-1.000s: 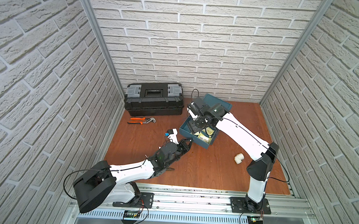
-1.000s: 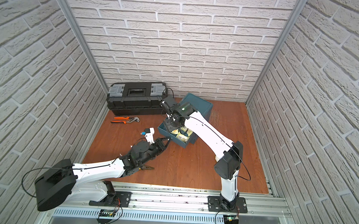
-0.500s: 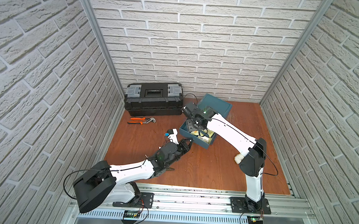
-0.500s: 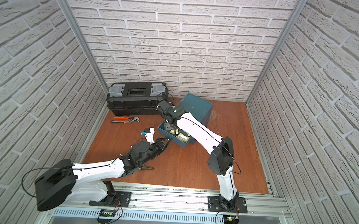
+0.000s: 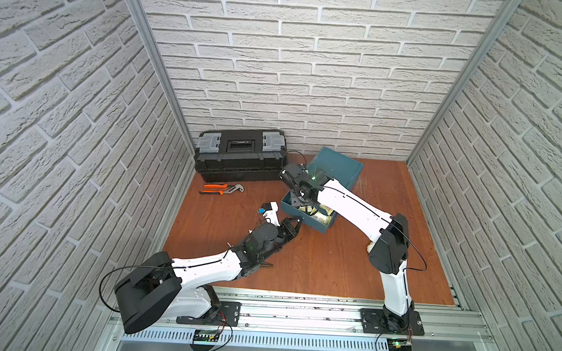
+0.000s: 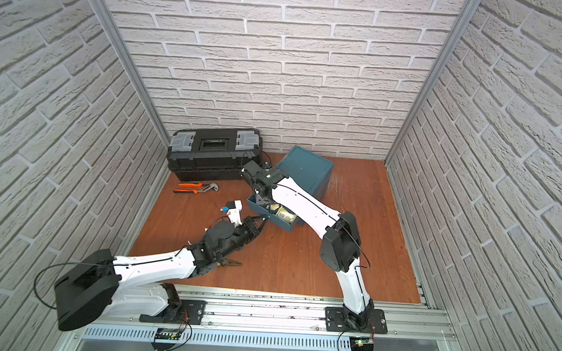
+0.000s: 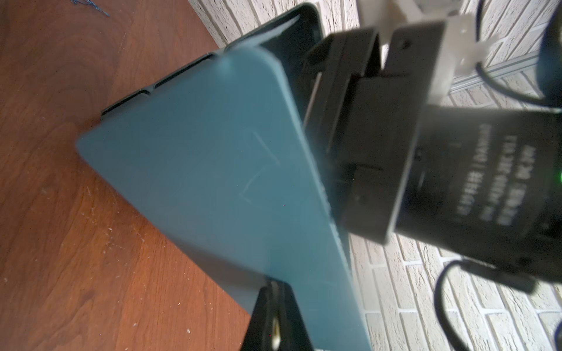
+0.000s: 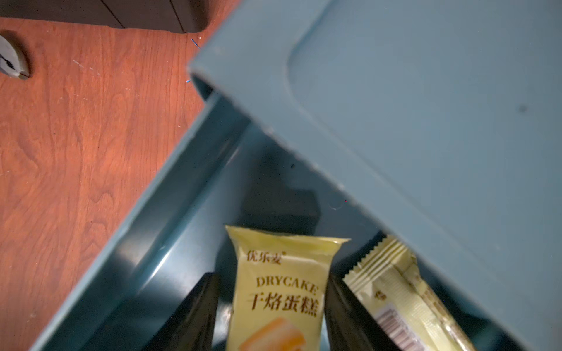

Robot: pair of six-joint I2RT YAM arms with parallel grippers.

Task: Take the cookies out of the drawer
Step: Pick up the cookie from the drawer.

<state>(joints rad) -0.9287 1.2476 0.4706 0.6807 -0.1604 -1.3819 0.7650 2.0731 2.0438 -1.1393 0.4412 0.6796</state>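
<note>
Cookies (image 8: 395,291) in open teal drawer (image 8: 146,243), cream packet (image 8: 279,288) between right jaws

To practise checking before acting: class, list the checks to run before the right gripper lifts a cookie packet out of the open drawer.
1. Drawer pulled open: ok.
2. Cream packet between the right gripper fingers: ok.
3. Jaws closed firmly on it: not yet.
4. Second packet clear of the fingers: cannot tell.
5. Left gripper shut beside drawer front: ok.
6. Cabinet clear of the way up: cannot tell.
</note>
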